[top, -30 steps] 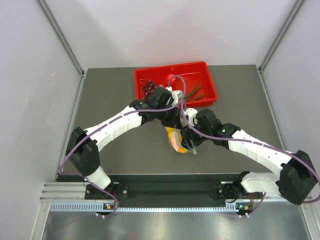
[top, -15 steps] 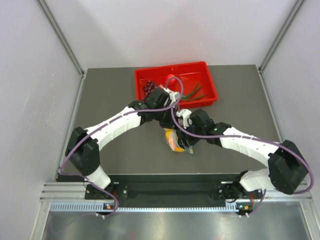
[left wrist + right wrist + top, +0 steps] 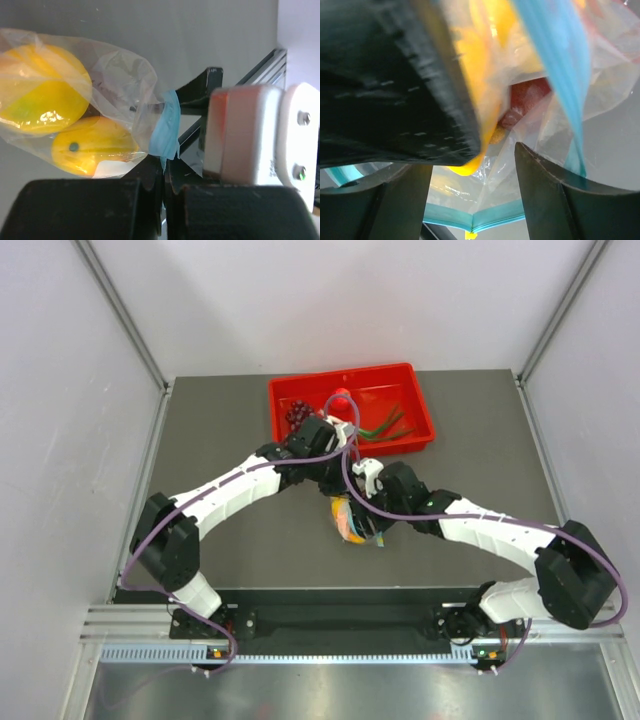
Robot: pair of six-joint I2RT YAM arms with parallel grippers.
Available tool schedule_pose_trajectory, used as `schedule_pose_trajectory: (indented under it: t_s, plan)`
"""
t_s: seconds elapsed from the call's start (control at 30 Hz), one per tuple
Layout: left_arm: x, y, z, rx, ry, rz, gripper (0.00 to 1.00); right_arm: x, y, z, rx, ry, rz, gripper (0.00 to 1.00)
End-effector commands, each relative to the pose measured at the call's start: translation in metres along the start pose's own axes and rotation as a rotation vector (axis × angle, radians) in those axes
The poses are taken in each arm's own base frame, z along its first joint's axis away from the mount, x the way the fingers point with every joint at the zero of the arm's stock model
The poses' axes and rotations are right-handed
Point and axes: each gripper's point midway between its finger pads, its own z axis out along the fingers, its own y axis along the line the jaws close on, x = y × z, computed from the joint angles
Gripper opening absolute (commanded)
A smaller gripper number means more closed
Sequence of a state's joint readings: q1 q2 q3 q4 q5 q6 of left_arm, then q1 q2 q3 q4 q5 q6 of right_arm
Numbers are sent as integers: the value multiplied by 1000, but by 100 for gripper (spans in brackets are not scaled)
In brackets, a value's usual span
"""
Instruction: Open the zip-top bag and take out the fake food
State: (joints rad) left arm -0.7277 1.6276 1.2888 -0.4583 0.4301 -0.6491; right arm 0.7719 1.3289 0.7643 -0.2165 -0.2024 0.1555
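Because the zip-top bag is thin, crinkly, slippery film, light yet lumpy with fake food, I judge it best taken by the teal zip strip, 1 lip per gripper. Clear, showing 2 yellow fruits and 1 maroon piece, it lies mid-table, at 6 o'clock from the red tray. The left gripper pinches the strip; the right gripper stands apart around the bag's mouth.

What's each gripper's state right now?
Left gripper: shut, pinching the zip-top bag by its blue zip strip.
Right gripper: open, bag film between its jaws.
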Motion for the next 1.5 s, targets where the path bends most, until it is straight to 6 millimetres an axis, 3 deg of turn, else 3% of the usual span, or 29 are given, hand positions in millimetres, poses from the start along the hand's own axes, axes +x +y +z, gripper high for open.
schedule_pose_trajectory:
  t_s: [0.0,0.1,0.27,0.33,0.5,0.73,0.83,0.87,1.0,1.1,1.13,1.23,1.27,1.3,1.37,1.47]
  plan:
    - [-28,-70,-4,262,-117,51,0,-45,63,0,-221,-183,-182,66]
    - [-27,-67,-1,255,-107,45,0,-56,75,-8,-256,-229,-214,66]
    - [-28,-71,1,271,-102,39,0,-56,86,-10,-300,-236,-225,67]
    - [-30,-74,-2,281,-106,34,0,-49,82,-1,-285,-210,-215,67]
    - [-31,-78,-4,289,-106,22,0,-43,50,20,-118,-197,-186,67]
    - [-30,-71,-6,271,-102,-28,0,-40,42,41,-94,-246,-158,66]
    - [-31,-61,-7,260,-107,-65,0,-39,38,44,-83,-268,-155,55]
    - [-33,-59,-9,255,-116,-71,0,-39,37,44,-77,-268,-154,47]
    - [-38,-29,-11,177,-151,-66,1,-41,30,33,-42,-268,-144,41]
    - [-45,-12,-15,94,-183,-14,18,-38,24,22,-13,-266,-126,39]
    - [-49,-13,-18,87,-195,10,30,-37,24,17,-13,-271,-120,38]
    - [-55,-16,-24,77,-207,101,48,-32,25,11,-14,-262,-102,37]
    - [-58,-20,-31,83,-230,151,67,-31,24,10,-10,-256,-96,37]
    - [-59,-21,-35,83,-242,172,76,-31,23,9,-9,-258,-90,37]
    - [-64,-25,-47,79,-290,241,86,-31,22,8,-6,-264,-86,37]
    - [-64,-24,-61,84,-320,284,89,-30,20,9,-3,-256,-75,37]
